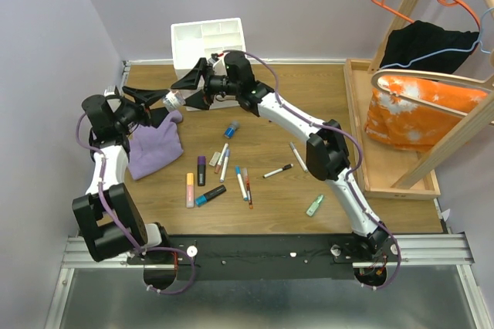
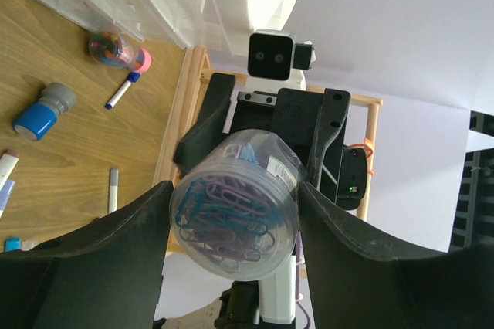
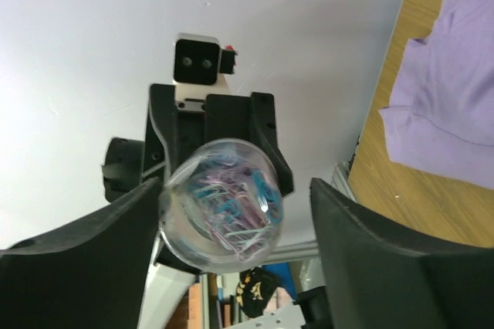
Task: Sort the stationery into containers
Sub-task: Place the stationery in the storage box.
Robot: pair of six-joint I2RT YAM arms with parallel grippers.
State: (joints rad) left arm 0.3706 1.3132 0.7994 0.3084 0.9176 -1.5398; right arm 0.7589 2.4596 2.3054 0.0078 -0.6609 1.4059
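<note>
- My left gripper (image 2: 235,196) is clenched on a clear round jar of paper clips (image 2: 231,221). Both my left fingers (image 2: 116,244) press on its sides, and the jar hangs in the air, not on the table.
- My right gripper (image 3: 231,190) is released. One finger touches the jar, but between the jar and the other finger (image 3: 370,244) there is a plain gap.
- The two grippers stand nose to nose with the jar between them. Each wrist camera looks at one flat end of the jar and at the opposite gripper behind it.
- Seen from above, this meeting is over the far left part of the wooden table (image 1: 324,86). It is just in front of the white organiser (image 1: 207,39), which stands at the back wall with its open compartments on top.
- The purple cloth (image 1: 154,150) lies beside my left arm.
- The pens and markers (image 1: 224,161) lie loose in the middle of the table, near to each other and apart from the organiser.
- A short blue-capped piece (image 1: 231,130) lies nearest to the jar, and a green highlighter (image 1: 315,205) lies alone to the right.
- A small tub with a pink lid (image 2: 117,47) lies on the table close to the organiser's drawers.
- The wooden tray-frame (image 1: 390,174) stands at the right edge.
</note>
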